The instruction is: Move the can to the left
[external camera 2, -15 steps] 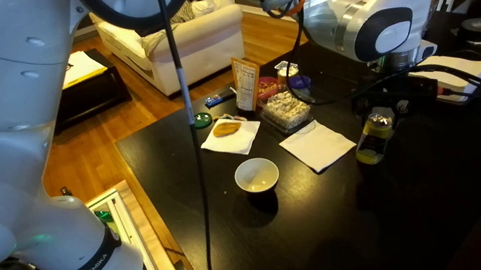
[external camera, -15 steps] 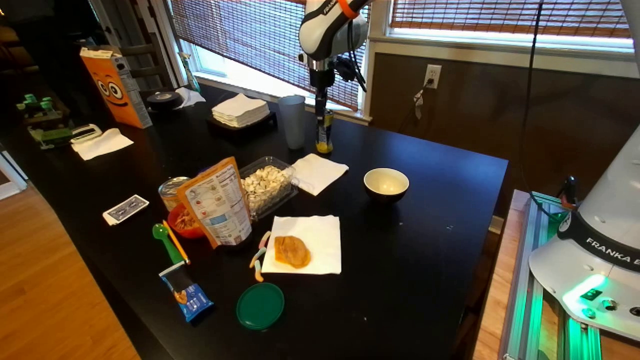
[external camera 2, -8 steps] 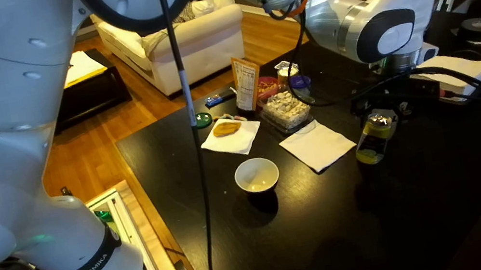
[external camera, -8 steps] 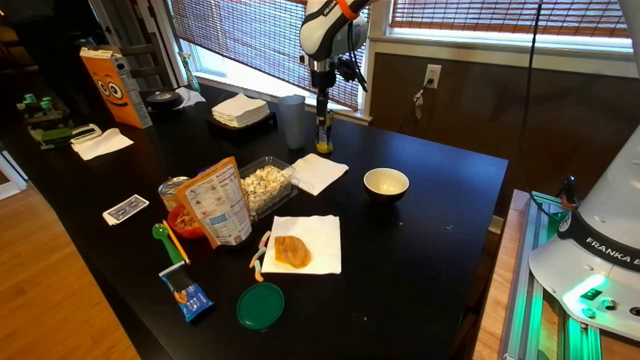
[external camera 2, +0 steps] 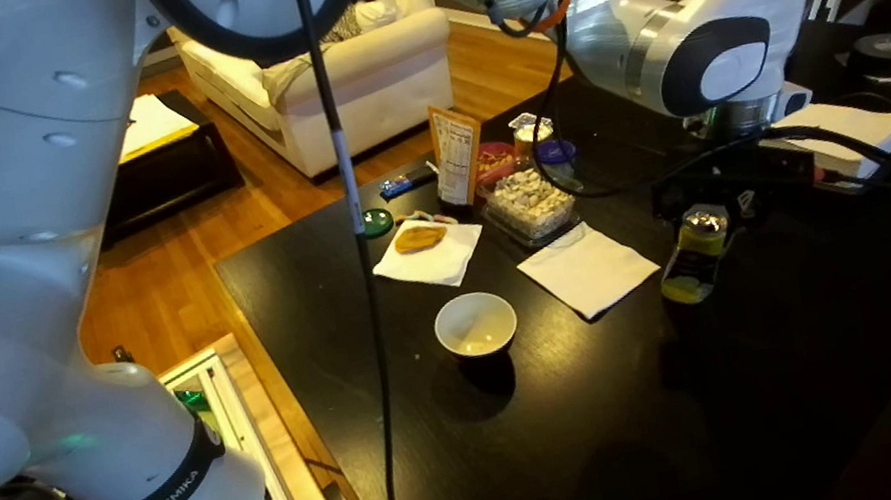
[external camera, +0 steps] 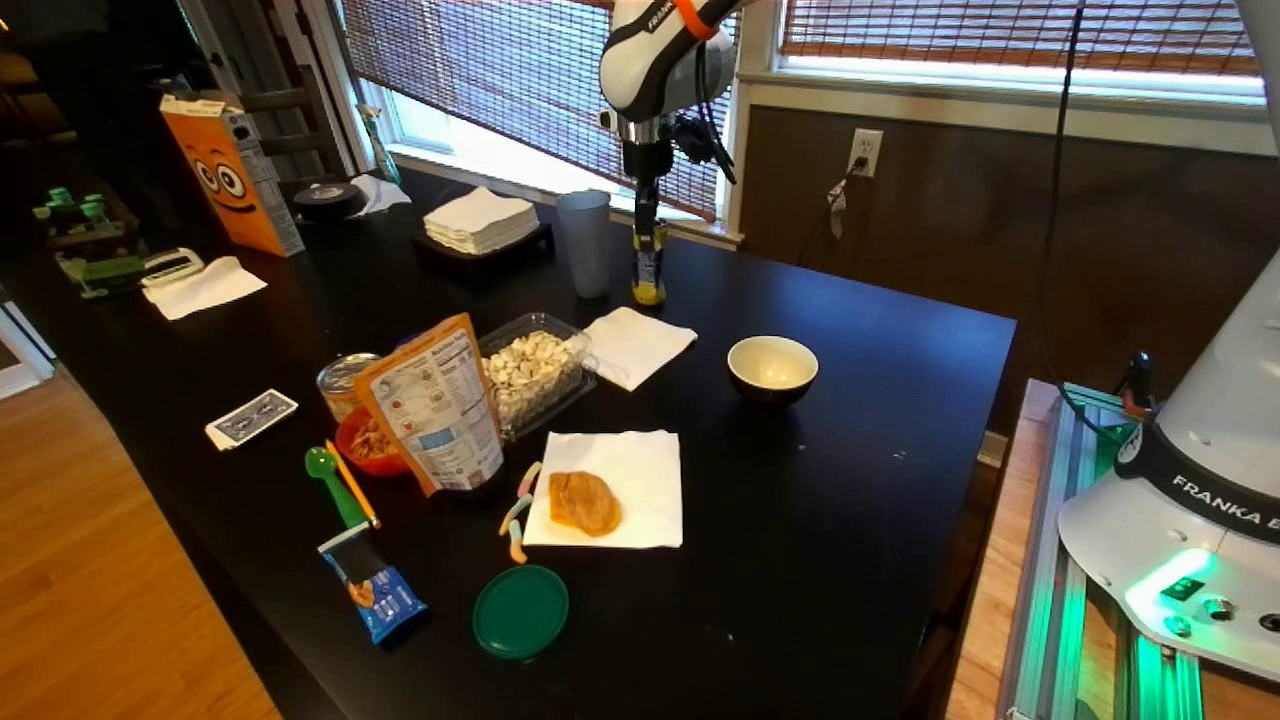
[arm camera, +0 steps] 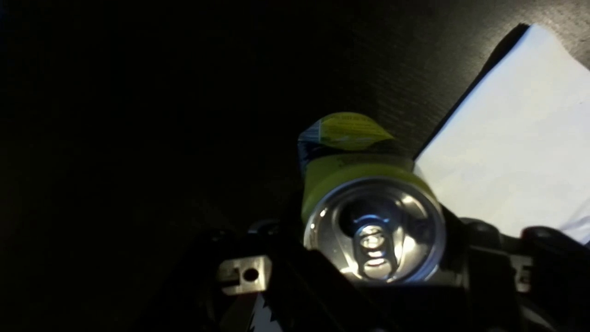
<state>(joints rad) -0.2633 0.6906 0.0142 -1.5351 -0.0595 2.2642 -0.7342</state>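
Evidently the can (external camera: 649, 267) is upright, just beside the napkin (external camera 2: 589, 269); jaws of the gripper (arm camera: 374, 240) seem to pinch the can high on opposite sides, probably so it travels left without tipping.

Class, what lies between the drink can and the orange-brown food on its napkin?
Another white napkin lies between drink can and food in both exterior views.
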